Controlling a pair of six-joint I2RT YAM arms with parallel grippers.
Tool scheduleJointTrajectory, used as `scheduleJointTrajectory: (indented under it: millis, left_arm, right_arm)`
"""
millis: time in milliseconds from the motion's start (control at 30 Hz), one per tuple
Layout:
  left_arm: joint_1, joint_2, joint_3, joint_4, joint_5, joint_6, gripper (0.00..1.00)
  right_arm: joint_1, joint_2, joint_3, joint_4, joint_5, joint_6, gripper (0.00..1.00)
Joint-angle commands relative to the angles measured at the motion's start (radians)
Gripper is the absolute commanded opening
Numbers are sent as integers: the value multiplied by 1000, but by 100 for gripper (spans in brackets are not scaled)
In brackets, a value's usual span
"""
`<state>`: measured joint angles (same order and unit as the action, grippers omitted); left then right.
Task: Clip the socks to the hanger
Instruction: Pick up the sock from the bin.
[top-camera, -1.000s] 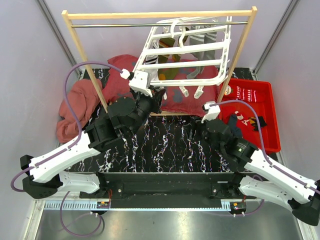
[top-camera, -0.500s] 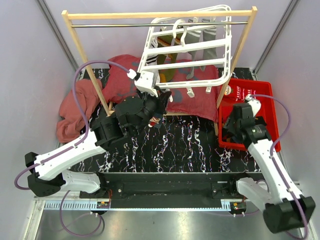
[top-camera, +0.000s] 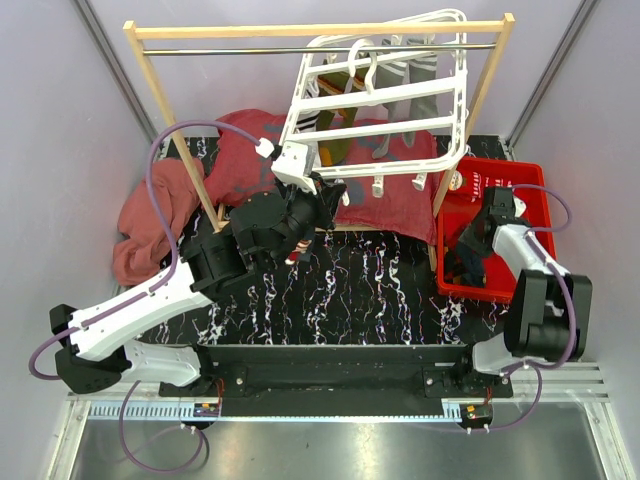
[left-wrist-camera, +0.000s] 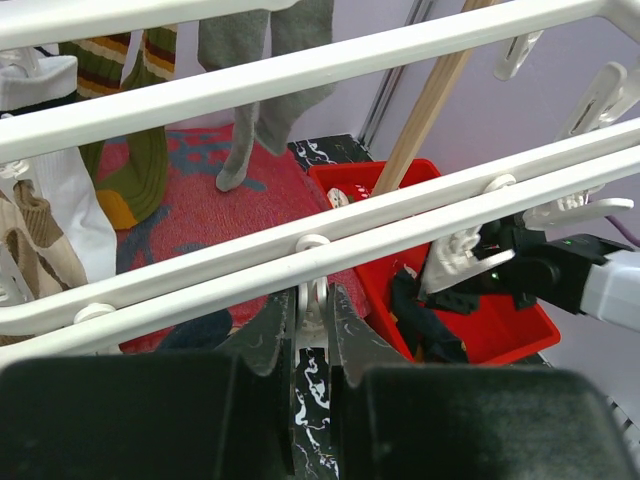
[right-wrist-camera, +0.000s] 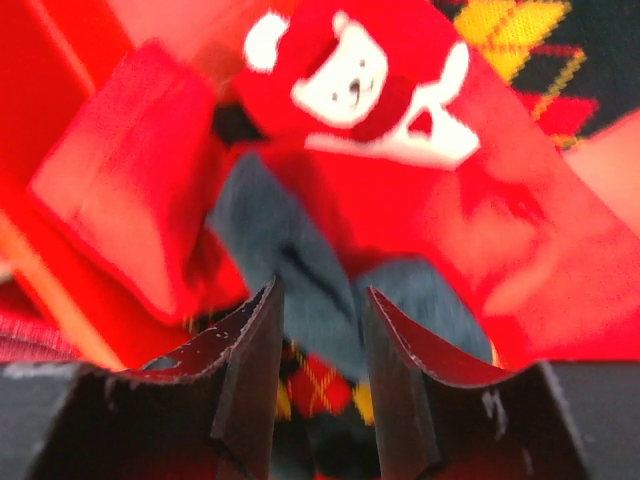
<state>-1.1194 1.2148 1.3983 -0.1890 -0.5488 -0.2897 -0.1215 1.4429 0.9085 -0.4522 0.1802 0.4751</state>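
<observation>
The left gripper (left-wrist-camera: 312, 308) holds the hanger (left-wrist-camera: 400, 45); the right gripper (right-wrist-camera: 320, 292) hangs over a sock.
The left jaws are pinched tight on a clip (left-wrist-camera: 312, 280) under the hanger's lower bar, and the frame is tilted on the wooden rail (top-camera: 320, 30). The right jaws stand partly apart, gripping nothing, above a grey-blue sock (right-wrist-camera: 285, 250) in the red bin (top-camera: 540, 230). Clipped socks (left-wrist-camera: 250, 130) dangle from the hanger.
</observation>
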Motion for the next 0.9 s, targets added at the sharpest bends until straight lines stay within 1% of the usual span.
scheduleJointTrajectory:
  millis: [0, 133, 200, 233, 300, 333, 400, 467, 633, 767, 867]
  left_arm:
    - [0, -18, 27, 19, 36, -3, 4]
    - [0, -26, 21, 23, 35, -2, 4]
    - [0, -26, 21, 22, 36, 0, 4]
    - [0, -26, 22, 20, 36, 0, 4]
    - [1, -27, 24, 19, 36, 0, 4]
    - [0, -28, 25, 17, 36, 0, 4]
    - [1, -28, 27, 14, 36, 1, 4]
    - [0, -26, 30, 11, 39, 0, 4]
    - [0, -23, 39, 2, 38, 0, 4]
    - [0, -21, 50, -3, 36, 3, 4]
    - [0, -21, 59, -4, 35, 0, 4]
  right_arm:
    - [-30, 79, 59, 128, -53, -16, 46]
    - [-30, 106, 56, 162, -103, -46, 47]
    - [-30, 120, 55, 167, -113, -55, 45]
    - [-30, 123, 53, 167, -122, -55, 38]
    - [-30, 116, 46, 170, -142, -47, 28]
    - [-30, 114, 44, 170, -157, -43, 17]
    - [-30, 94, 38, 168, -165, -35, 7]
    - [-30, 67, 35, 167, -168, -35, 0]
    - [-30, -21, 13, 164, -177, -9, 0]
    - [-30, -156, 6, 152, -177, -1, 0]
    - [-30, -255, 0, 147, -214, -3, 0]
